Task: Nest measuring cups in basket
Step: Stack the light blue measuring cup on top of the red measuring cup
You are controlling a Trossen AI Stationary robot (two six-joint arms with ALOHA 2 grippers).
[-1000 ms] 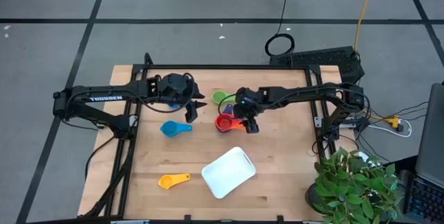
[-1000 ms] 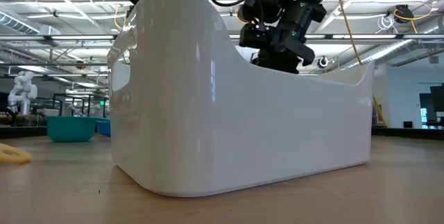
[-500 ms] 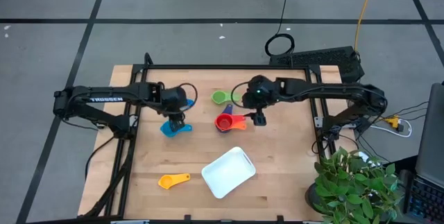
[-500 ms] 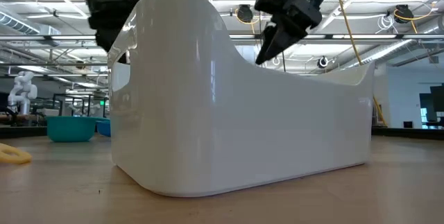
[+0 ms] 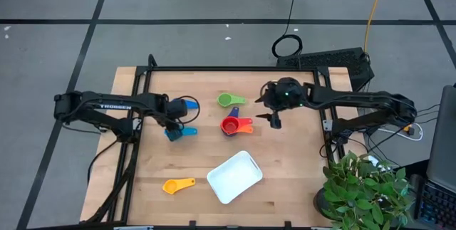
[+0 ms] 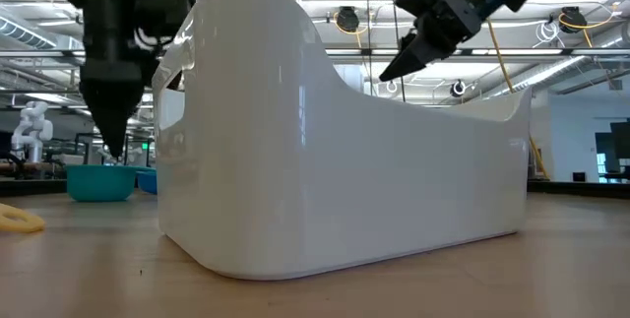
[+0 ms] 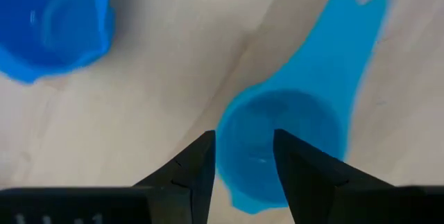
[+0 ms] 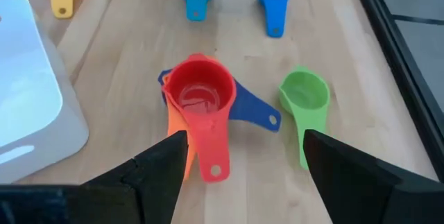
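The white basket (image 5: 234, 176) lies near the table's near edge and fills the low view (image 6: 345, 160). A light blue cup (image 5: 179, 132) rests on the wood. My left gripper (image 5: 174, 121) points down just above its bowl (image 7: 312, 116), open with a narrow gap (image 7: 244, 151). A darker blue cup (image 5: 187, 105) lies just beyond it. The red cup (image 8: 201, 92) sits in the orange and navy cups at mid-table (image 5: 234, 124). The green cup (image 5: 228, 100) lies beyond that stack. My right gripper (image 5: 275, 121) hangs wide open (image 8: 244, 141) to the stack's right, raised. The yellow cup (image 5: 178, 184) lies left of the basket.
Bare wood lies between the basket and the cups, and to the right of the stack. A black frame (image 5: 235, 68) borders the table's far edge and sides. A potted plant (image 5: 363, 187) stands off the near right corner.
My left gripper has swung from beside the darker blue cup toward the near-left and come down until it points straight down over the light blue cup. My right gripper has drawn away from the red stack toward the table's right and risen. No cup has moved.
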